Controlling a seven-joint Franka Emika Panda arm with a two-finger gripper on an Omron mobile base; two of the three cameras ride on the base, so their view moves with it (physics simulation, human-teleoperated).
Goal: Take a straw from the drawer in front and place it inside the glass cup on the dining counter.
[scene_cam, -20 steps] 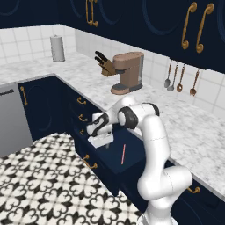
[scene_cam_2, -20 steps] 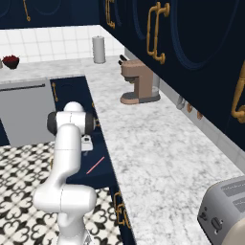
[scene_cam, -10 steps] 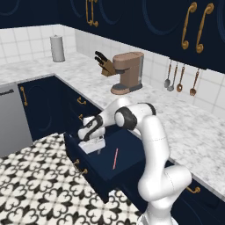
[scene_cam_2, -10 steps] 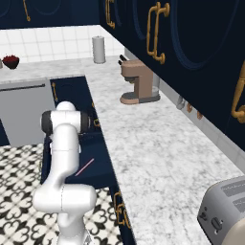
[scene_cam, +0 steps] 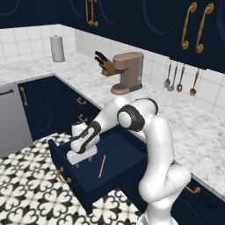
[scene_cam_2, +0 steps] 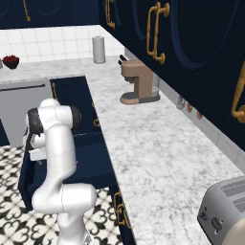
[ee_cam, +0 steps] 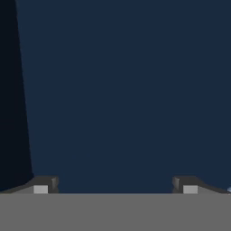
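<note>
The navy drawer (scene_cam: pixel 115 151) stands pulled out below the marble worktop, its brass handle (scene_cam: pixel 63 176) on the front panel. A thin red-pink straw (scene_cam: pixel 102 166) lies flat on the drawer floor, near the middle. My gripper (scene_cam: pixel 80 161) is down inside the drawer's left part, a short way left of the straw and not touching it. In the hand view the gripper (ee_cam: pixel 115 187) is open, its fingertips (ee_cam: pixel 44 185) spread wide over the bare navy drawer floor with nothing between them. The drawer (scene_cam_2: pixel 91 158) also appears behind my arm in the right base view. The glass cup and the dining counter are out of view.
On the L-shaped marble worktop (scene_cam: pixel 184 118) stand a brown coffee machine (scene_cam: pixel 127 72), a knife block (scene_cam: pixel 104 65) and a paper towel roll (scene_cam: pixel 57 48). Utensils (scene_cam: pixel 180 81) hang on the tiled wall. A toaster (scene_cam_2: pixel 225 210) sits near the front. A grey dishwasher (scene_cam: pixel 11 118) is at the left.
The drawer has slid further out toward the floor, carrying the straw with it. My gripper has moved the same way inside it and has opened.
</note>
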